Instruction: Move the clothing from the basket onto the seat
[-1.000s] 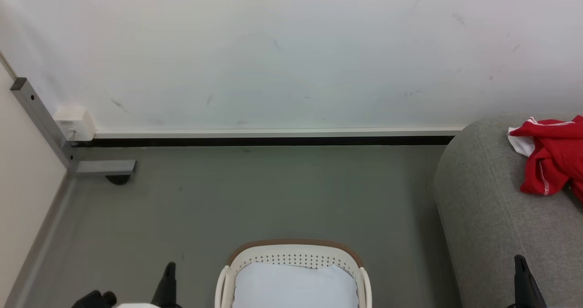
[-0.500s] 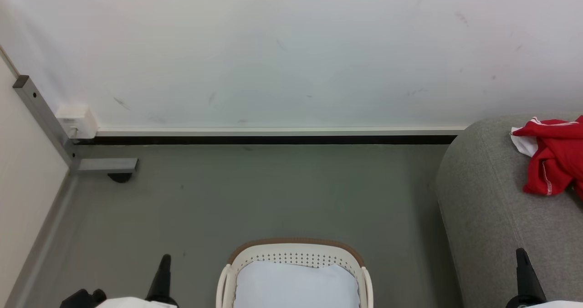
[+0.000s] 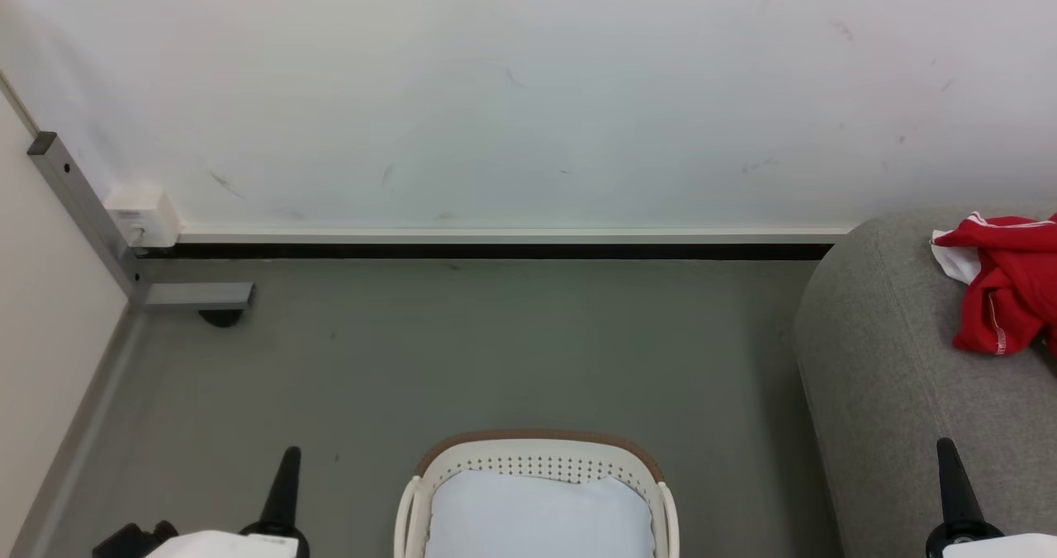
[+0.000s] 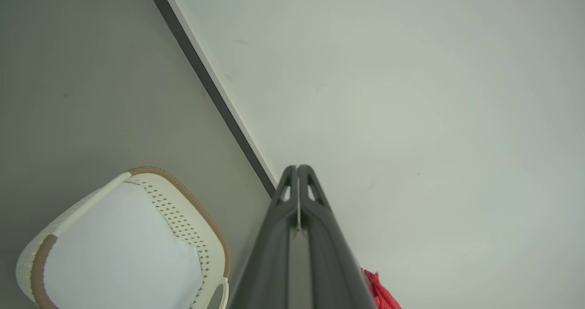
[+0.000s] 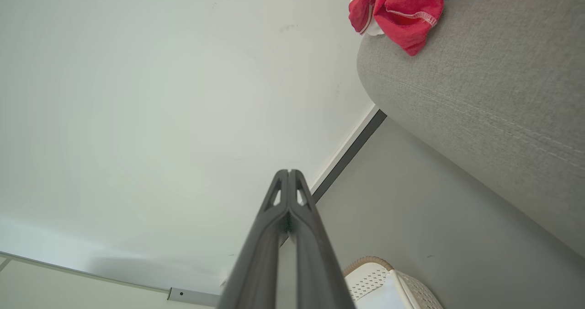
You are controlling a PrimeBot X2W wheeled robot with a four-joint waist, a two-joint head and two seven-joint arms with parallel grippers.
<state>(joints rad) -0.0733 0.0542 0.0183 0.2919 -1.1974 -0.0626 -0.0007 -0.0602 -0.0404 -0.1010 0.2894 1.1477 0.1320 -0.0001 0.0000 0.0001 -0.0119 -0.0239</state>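
Note:
Red clothing with white trim lies bunched on the grey seat at the right; the right wrist view has the clothing on the seat too. The white basket with a brown rim stands on the floor at the bottom centre, holding only pale lining cloth. My left gripper is shut and empty, left of the basket. My right gripper is shut and empty, over the seat's front. In the left wrist view the left gripper points at the wall, with the basket beside it.
A white wall with a dark baseboard runs behind. A grey metal frame with a foot and a white box stands in the left corner. Grey floor lies between basket and wall.
Both grippers have risen a little in the head view, and the picture has shifted slightly. The clothing and the basket lie as before.

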